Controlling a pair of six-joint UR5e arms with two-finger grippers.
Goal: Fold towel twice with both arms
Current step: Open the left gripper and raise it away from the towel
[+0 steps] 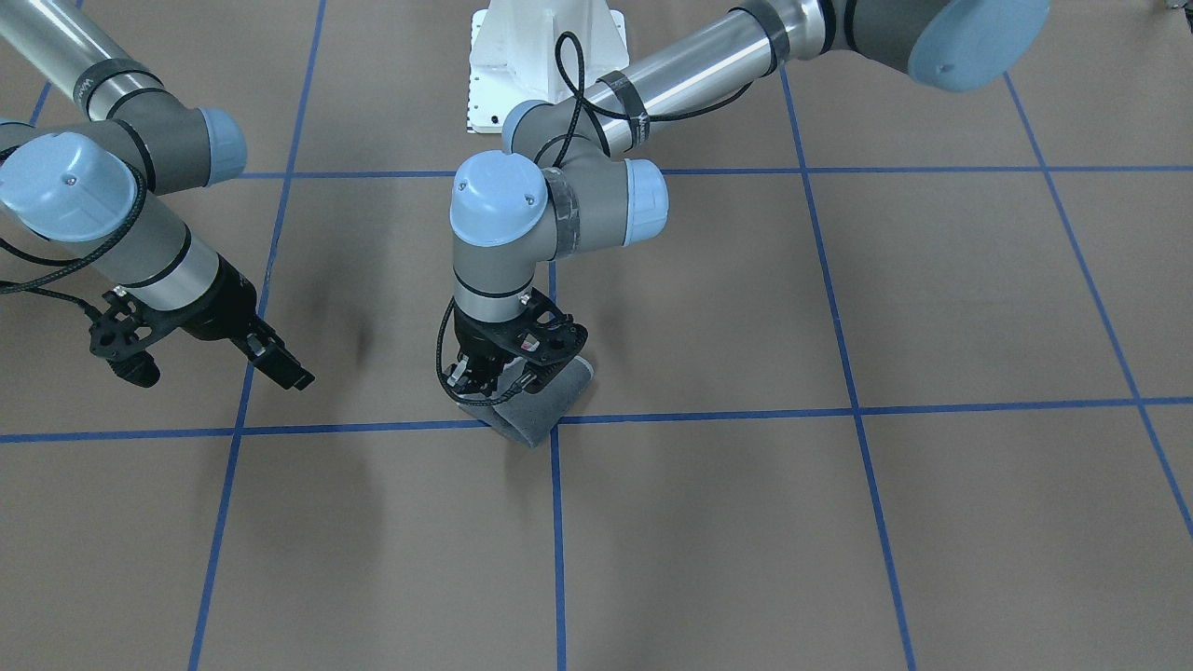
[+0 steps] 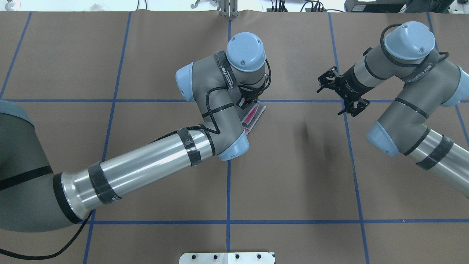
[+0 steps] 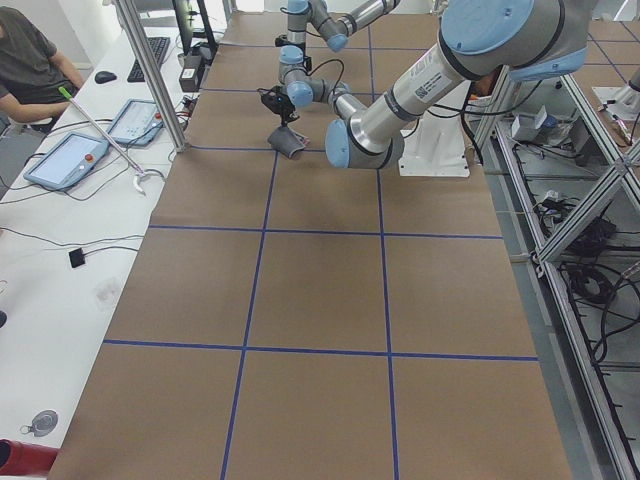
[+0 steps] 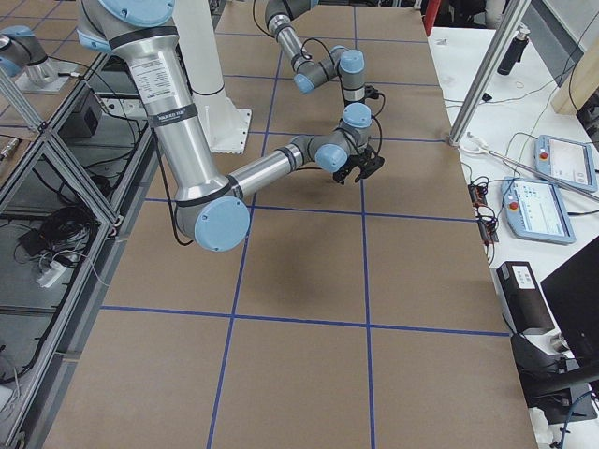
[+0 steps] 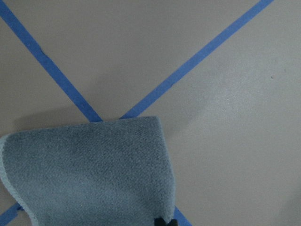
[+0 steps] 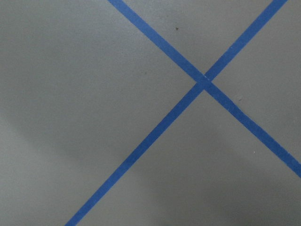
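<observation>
Evidently most of the folding is done: the towel (image 1: 556, 406) lies as a narrow bundle on the table (image 1: 839, 559), right at a crossing of the blue tape lines (image 1: 708, 415), dark grey face outward, with pink layers peeking from its open side in the overhead view. The left end effector (image 1: 494, 377) stands over it, fingers pinched on an upper edge so the cloth curls up from the table instead of lying flat. The right end effector (image 1: 280, 362) hangs well apart, holding nothing; its fingers are spread wide open. What seems left is to lay the held edge down, let go, and leave a flat, squared second fold.
</observation>
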